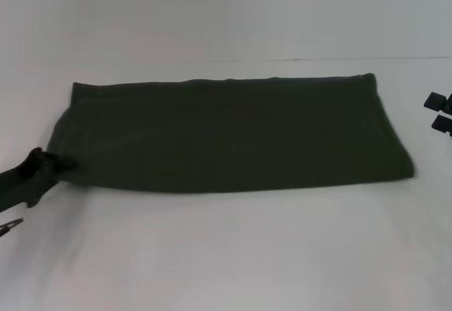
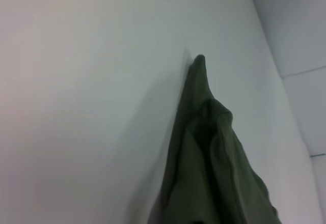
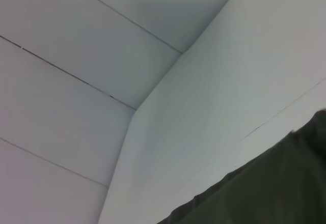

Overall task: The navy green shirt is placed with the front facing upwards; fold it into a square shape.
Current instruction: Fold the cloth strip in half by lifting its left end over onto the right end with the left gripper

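Observation:
The navy green shirt point(image 1: 226, 134) lies across the white table as a long dark band folded lengthwise, with no lettering showing. My left gripper point(image 1: 62, 164) is at the shirt's left end, near its front corner, shut on the cloth there. In the left wrist view the shirt point(image 2: 214, 173) bunches up towards the camera and tapers away to a point. My right gripper point(image 1: 439, 112) hovers just beyond the shirt's right end, open and apart from the cloth. The right wrist view catches only an edge of the shirt point(image 3: 275, 193).
The white table point(image 1: 226, 254) stretches bare in front of the shirt. The table carries on well behind the shirt's back edge, past a thin seam. A small metal tip point(image 1: 10, 225) shows at the far left.

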`<state>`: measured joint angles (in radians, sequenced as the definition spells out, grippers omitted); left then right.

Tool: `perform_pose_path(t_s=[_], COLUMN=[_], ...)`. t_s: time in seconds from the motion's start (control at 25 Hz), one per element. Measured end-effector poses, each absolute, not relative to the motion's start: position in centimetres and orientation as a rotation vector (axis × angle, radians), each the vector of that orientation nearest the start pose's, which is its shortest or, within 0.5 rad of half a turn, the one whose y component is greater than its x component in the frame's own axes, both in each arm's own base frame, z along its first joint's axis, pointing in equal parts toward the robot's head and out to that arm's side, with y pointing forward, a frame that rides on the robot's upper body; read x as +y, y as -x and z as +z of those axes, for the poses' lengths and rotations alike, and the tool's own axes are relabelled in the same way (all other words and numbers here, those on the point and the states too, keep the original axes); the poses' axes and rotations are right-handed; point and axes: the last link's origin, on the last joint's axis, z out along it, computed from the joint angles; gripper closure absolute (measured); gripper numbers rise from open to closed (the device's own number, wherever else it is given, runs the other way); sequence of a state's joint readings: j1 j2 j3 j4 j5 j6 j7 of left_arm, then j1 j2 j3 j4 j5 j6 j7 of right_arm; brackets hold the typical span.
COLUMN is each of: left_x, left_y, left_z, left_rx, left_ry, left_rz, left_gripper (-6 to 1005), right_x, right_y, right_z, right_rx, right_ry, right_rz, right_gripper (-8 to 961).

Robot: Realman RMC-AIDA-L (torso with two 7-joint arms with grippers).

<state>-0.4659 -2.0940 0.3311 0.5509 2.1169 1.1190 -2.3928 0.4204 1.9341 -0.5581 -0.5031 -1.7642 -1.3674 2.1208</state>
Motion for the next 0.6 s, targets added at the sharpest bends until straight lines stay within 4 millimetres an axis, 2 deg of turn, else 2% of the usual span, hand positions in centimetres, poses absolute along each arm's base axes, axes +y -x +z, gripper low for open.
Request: perform_pose_path(t_s=[0.28, 0.6], left_x=[32.2, 31.9], left_y=[38.9, 40.4], left_z=[3.8, 5.5], left_rx=[2.885, 2.986], left_ry=[-2.001, -2.028], left_rz=[1.281, 1.297], left_gripper=[978, 978], right_x=[33.5, 33.2], right_y=[-34.5, -34.9], right_z=[7.8, 7.7], right_rx=[1.723, 1.731], right_ry=[1.834, 1.846], right_rz=[1.076, 1.038], right_gripper=[144, 145])
